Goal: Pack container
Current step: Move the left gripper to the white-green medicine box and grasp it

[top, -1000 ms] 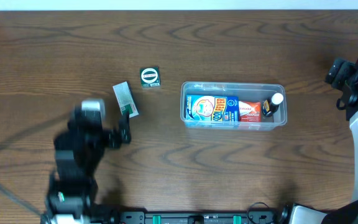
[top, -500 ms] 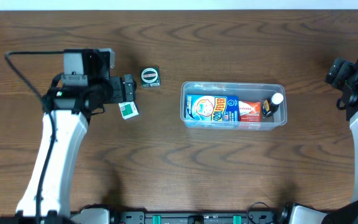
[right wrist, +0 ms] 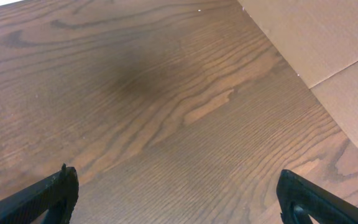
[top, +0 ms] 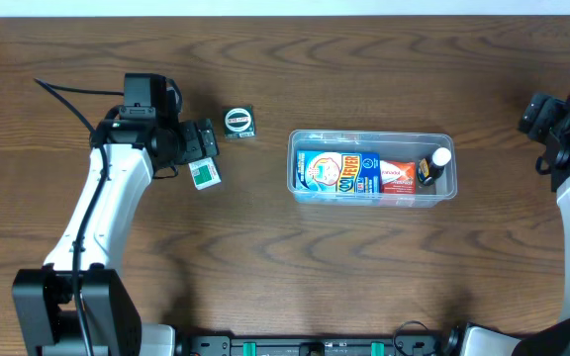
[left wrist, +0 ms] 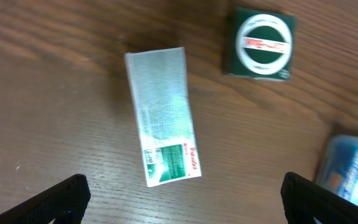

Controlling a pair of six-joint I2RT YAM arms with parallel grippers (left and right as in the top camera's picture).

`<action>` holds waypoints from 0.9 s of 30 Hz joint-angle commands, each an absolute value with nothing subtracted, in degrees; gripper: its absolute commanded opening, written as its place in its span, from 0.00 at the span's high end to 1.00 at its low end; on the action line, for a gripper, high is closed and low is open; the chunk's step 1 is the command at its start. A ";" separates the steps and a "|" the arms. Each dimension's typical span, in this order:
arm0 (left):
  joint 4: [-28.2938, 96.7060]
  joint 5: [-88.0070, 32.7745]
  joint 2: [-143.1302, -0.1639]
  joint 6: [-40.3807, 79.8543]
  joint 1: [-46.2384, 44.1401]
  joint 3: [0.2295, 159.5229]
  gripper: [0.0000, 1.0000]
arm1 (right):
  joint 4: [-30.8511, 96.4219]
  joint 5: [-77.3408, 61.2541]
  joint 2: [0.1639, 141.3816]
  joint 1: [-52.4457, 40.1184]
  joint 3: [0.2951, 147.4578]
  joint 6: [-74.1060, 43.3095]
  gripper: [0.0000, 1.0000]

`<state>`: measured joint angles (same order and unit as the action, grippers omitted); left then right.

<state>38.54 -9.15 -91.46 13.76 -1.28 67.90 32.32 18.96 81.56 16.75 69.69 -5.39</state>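
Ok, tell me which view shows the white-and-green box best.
The left wrist view: the white-and-green box lies whole and large mid-frame, its green label end visible. Overhead shows it small, partly hidden by the open left pincer. The right wrist view shows only bare table, not the box.

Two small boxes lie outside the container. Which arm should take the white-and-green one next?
Left. The left end effector hangs open directly over the white-and-green box. The right end effector sits beyond the container's far end, away from it.
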 commanded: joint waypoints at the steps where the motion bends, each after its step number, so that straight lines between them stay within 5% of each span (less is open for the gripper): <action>1: 38.48 -2.94 -92.99 19.18 -1.10 68.69 0.01 | 32.38 19.46 80.84 17.08 70.54 -4.64 0.01; 27: 29.61 4.93 -107.79 25.32 -5.23 68.64 0.04 | 32.38 19.46 80.84 17.08 70.54 -4.62 0.01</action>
